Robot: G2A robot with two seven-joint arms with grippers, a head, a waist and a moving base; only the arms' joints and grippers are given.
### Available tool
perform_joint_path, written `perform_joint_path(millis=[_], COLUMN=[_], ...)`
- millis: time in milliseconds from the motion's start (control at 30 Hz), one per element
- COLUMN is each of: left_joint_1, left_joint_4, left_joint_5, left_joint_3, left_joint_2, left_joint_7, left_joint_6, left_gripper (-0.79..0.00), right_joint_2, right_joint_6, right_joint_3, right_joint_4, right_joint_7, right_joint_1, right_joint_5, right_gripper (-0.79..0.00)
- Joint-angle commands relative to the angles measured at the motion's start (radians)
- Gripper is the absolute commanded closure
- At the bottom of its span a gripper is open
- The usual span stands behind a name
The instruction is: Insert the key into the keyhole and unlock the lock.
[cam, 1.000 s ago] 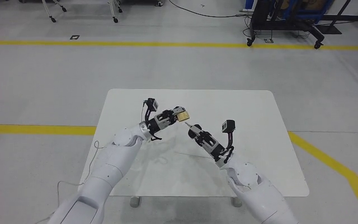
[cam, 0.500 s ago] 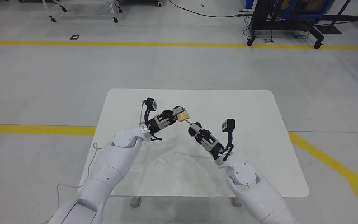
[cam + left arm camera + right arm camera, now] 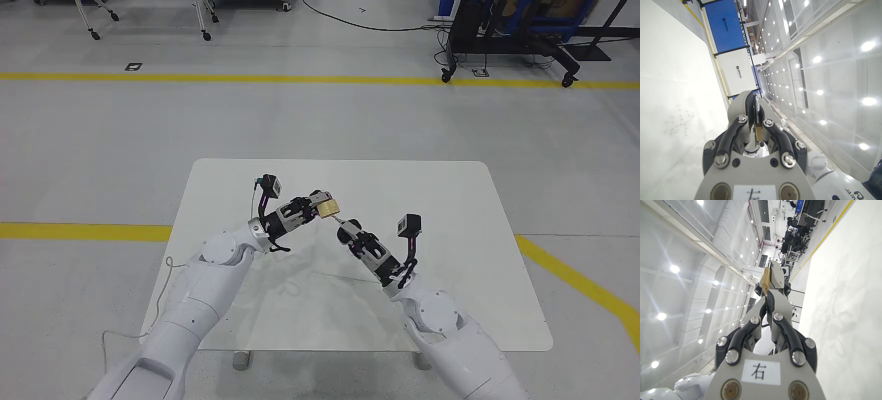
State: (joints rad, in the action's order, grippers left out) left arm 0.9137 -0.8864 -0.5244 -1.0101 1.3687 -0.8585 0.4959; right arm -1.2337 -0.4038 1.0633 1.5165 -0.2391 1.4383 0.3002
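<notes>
Big white table [image 3: 450,200], matte and flat, but none of the job's stuff sits on it. Both arms hold their pieces up in the air over the middle, I'd guess so each can tilt its part freely to line things up.

The left gripper [image 3: 754,103] is clamped on the lock [image 3: 765,279], gripping it at the shackle [image 3: 756,107] end. That leaves the bottom face, where the keyhole should be, pointing out at the other arm.

The right gripper [image 3: 769,297] faces it head-on, with its ribbed black pads [image 3: 770,303] squeezed together on the key [image 3: 337,222], which has its tip right at the lock's bottom.

The lock is a small boxy brass block, shiny, with a curved steel shackle. The key is a thin metal sliver, mostly buried between the pads, so I can't tell how deep it sits in the keyhole, if at all.
</notes>
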Motion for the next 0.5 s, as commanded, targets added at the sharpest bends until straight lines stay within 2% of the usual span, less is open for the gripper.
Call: perform_joint_path(millis=[0,467], left_joint_1=[0.003,0.013], left_joint_4=[-0.003,-0.034], left_joint_5=[0.003,0.068], left_joint_3=[-0.002,-0.009], left_joint_2=[0.000,-0.003], left_joint_7=[0.004,0.028], left_joint_6=[-0.002,0.001], left_gripper=[0.000,0.000], right_joint_2=[-0.001,-0.013], right_joint_6=[0.000,0.010], right_joint_3=[0.000,-0.009], right_joint_4=[0.002,0.008], right_joint_7=[-0.004,0.015], right_joint_1=[0.002,0.010], right_joint_5=[-0.001,-0.019], right_gripper=[0.000,0.000])
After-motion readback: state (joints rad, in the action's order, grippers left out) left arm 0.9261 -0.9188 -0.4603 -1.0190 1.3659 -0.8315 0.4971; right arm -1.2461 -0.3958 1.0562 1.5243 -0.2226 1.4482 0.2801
